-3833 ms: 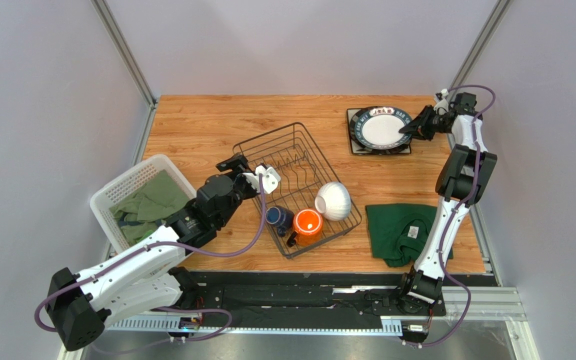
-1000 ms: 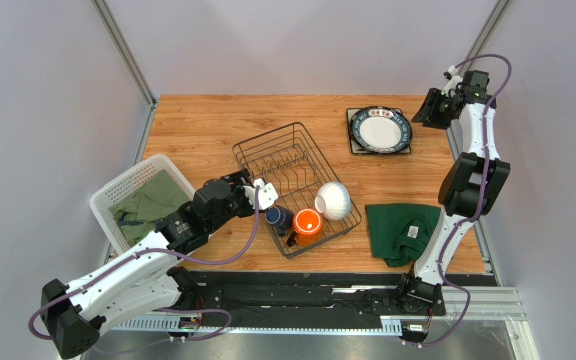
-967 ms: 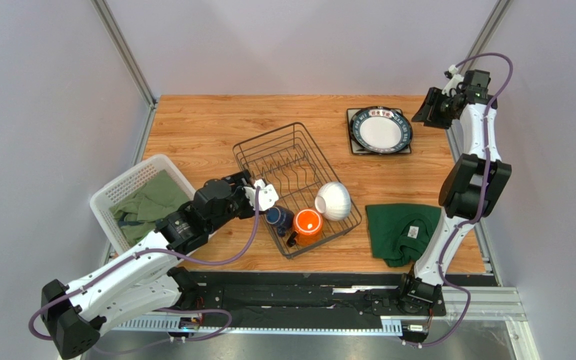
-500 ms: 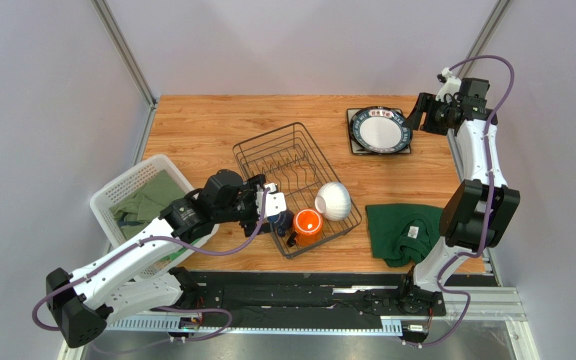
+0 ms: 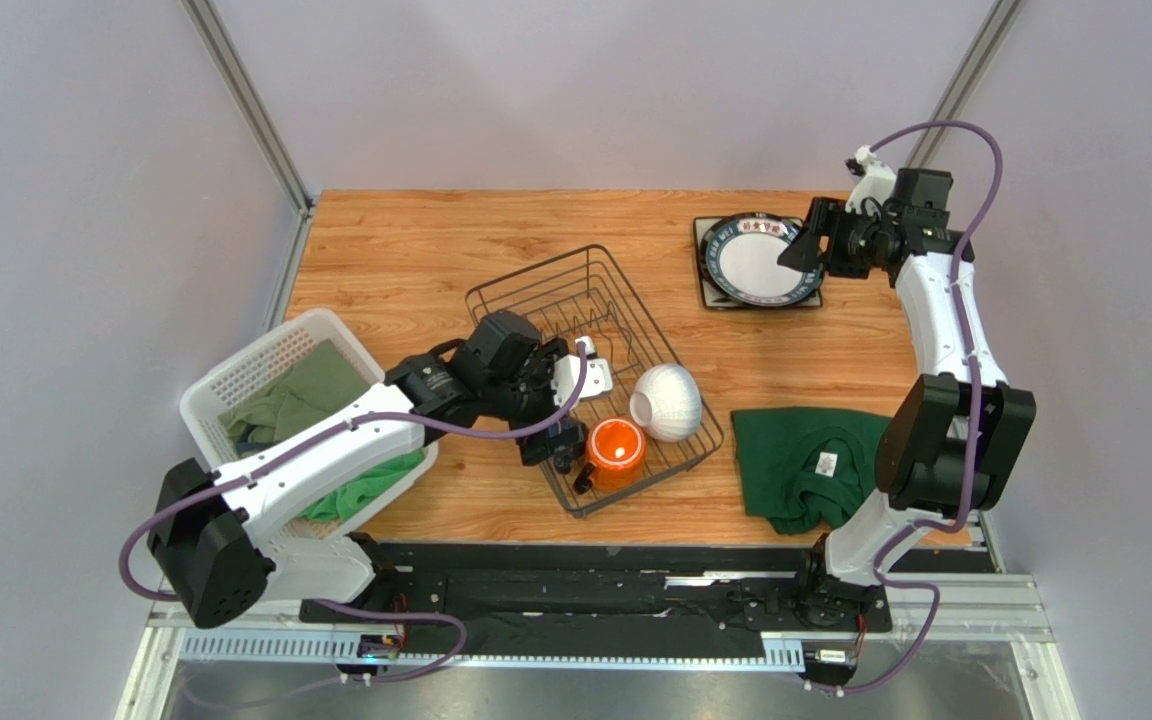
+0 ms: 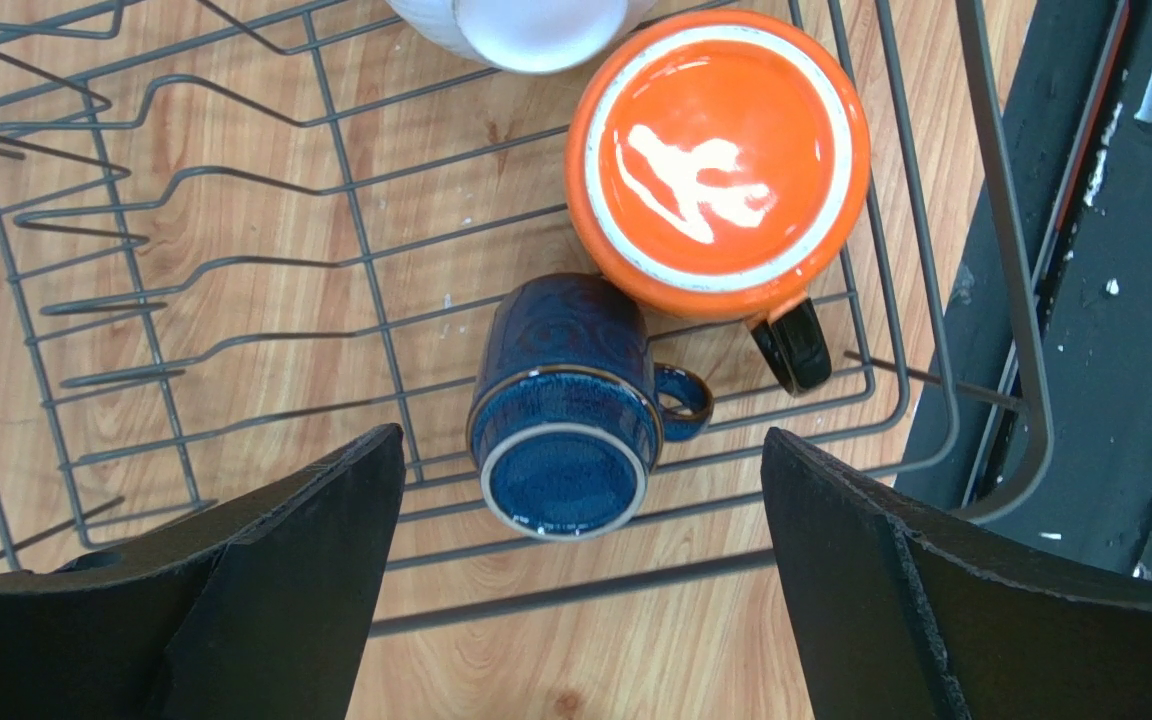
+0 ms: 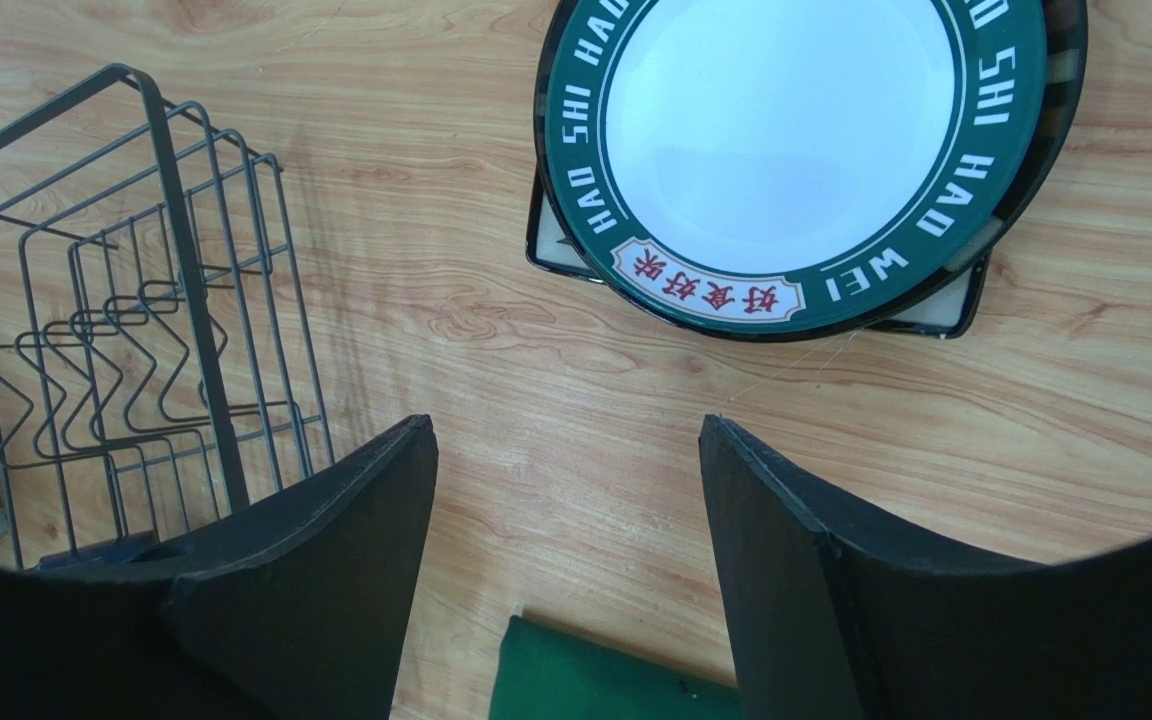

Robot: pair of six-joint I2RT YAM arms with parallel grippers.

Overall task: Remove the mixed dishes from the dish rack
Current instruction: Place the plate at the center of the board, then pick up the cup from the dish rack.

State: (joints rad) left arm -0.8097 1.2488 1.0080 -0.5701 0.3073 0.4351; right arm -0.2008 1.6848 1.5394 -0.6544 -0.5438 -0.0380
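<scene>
**Both claws spread, nothing held; three dishes in rack, three plates out on bench**

- Left claw: jaws spread wide and holding nothing. It hangs over the dish rack, near its front corner
- Dark blue mug sits directly below, between the two fingers, with a gap on each side. Its handle points right
- Orange mug is just beside the blue one, to its right. Their rims overlap in the wrist view, so I cannot tell if they touch. Its black handle points toward the rack's front corner
- Left of the blue mug there is open wire floor, then rows of upright tines. The rack's low front wire runs just behind the mug
- White ribbed bowl is tipped on its side against the rack's right side, past the orange mug
- The rack's front corner lies close to the near edge of the bench
- Right claw: jaws parted and holding nothing. Bare wood shows between the fingers
- Green-rimmed plate lies flat on a dark round plate, which is on the square plate, of which only the corners show. All three are on the bench, well apart from the rack
- There is open wood between the rack's corner post and the plates
- Green cloth lies toward the near right
- White basket sits at the left bench edge
</scene>
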